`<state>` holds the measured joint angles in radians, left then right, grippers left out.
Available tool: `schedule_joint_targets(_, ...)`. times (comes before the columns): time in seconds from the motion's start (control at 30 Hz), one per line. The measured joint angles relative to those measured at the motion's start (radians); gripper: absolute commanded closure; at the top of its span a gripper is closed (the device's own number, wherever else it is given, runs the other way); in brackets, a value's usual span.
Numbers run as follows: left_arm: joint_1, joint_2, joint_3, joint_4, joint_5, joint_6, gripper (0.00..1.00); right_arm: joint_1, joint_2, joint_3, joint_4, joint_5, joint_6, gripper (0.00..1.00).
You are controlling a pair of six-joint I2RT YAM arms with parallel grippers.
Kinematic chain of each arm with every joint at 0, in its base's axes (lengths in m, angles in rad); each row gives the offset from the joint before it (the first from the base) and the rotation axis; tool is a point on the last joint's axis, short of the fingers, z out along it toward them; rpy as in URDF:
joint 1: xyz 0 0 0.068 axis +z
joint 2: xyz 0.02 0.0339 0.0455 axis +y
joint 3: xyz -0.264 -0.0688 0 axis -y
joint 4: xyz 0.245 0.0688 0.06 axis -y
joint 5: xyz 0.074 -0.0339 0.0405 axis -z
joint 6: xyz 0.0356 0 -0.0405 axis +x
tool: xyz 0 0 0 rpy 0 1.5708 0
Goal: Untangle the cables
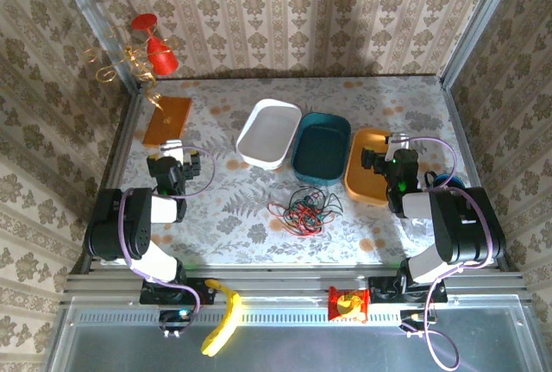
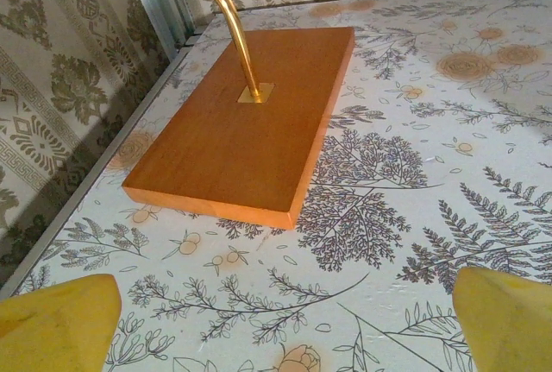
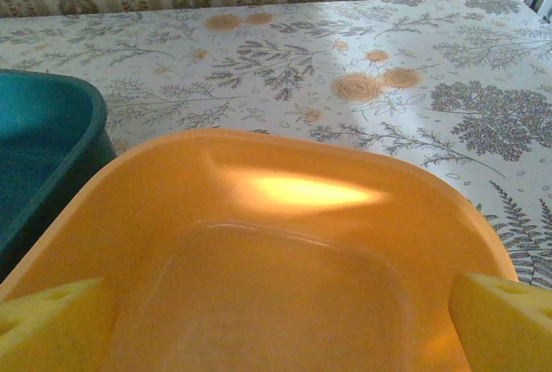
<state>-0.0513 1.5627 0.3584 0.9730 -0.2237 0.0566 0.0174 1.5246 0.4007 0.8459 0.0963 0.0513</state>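
The cables [image 1: 304, 208] lie in one loose knot of red, green and black on the flowered table [image 1: 241, 225]. They sit a little toward 6 o'clock of its middle, at 6 o'clock of the teal tray [image 1: 321, 148] and apart from it. Both grippers are well away from the knot.

The left arm [image 1: 129, 225] is folded at 8 o'clock of the knot, its forearm reaching toward 12 o'clock. The left gripper [image 1: 177, 160] is released, jaws spread wide with nothing between them. In its wrist view the yellow fingers [image 2: 56, 320] sit at the lower corners over bare table. The wooden board [image 2: 246, 122] with its gold rod [image 2: 226, 18] lies ahead at 12 o'clock, clear of them.

The right arm [image 1: 457, 225] is folded at 3 o'clock of the knot, its forearm angled toward 10 o'clock. The right gripper [image 1: 379, 160] is also released and empty, held above the far half of the orange tray [image 1: 360, 184]. In the wrist view its fingers [image 3: 504, 320] straddle the tray's hollow, with the teal tray's rim at 9 o'clock. A white tray [image 1: 269, 133] sits right beside the teal one, at its 9 o'clock.
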Motion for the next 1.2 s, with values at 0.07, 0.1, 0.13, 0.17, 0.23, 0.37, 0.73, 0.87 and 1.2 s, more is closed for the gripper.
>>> schedule_joint_targets(0.07,0.0,0.0,0.0,0.0,0.002,0.0,0.0,0.0,0.0,0.0,0.0,0.0,0.0,0.0)
schedule_joint_targets(0.1,0.0,0.0,0.0,0.0,0.003,0.0,0.0,0.0,0.0,0.0,0.0,0.0,0.0,0.0)
schedule_joint_targets(0.13,0.0,0.0,0.0,0.0,0.003,0.0,0.0,0.0,0.0,0.0,0.0,0.0,0.0,0.0)
schedule_joint_targets(0.17,0.0,0.0,0.0,0.0,0.003,0.0,0.0,0.0,0.0,0.0,0.0,0.0,0.0,0.0)
schedule_joint_targets(0.23,0.0,0.0,0.0,0.0,0.003,0.0,0.0,0.0,0.0,0.0,0.0,0.0,0.0,0.0)
schedule_joint_targets(0.37,0.0,-0.024,0.019,-0.082,0.023,0.0,0.0,0.0,0.0,0.0,0.0,-0.002,0.0,0.0)
schedule_joint_targets(0.73,-0.178,-0.385,0.292,-0.673,-0.144,-0.135,0.0,0.019,-0.217,0.288,-0.547,0.137,0.103,0.12)
schedule_joint_targets(0.87,-0.378,-0.406,0.291,-0.794,-0.154,-0.212,0.0,0.128,-0.389,0.389,-0.762,0.18,0.176,0.12)
schedule_joint_targets(1.2,-0.786,-0.2,0.418,-0.935,0.22,-0.222,0.0,0.513,-0.433,0.45,-1.309,-0.053,0.281,0.26)
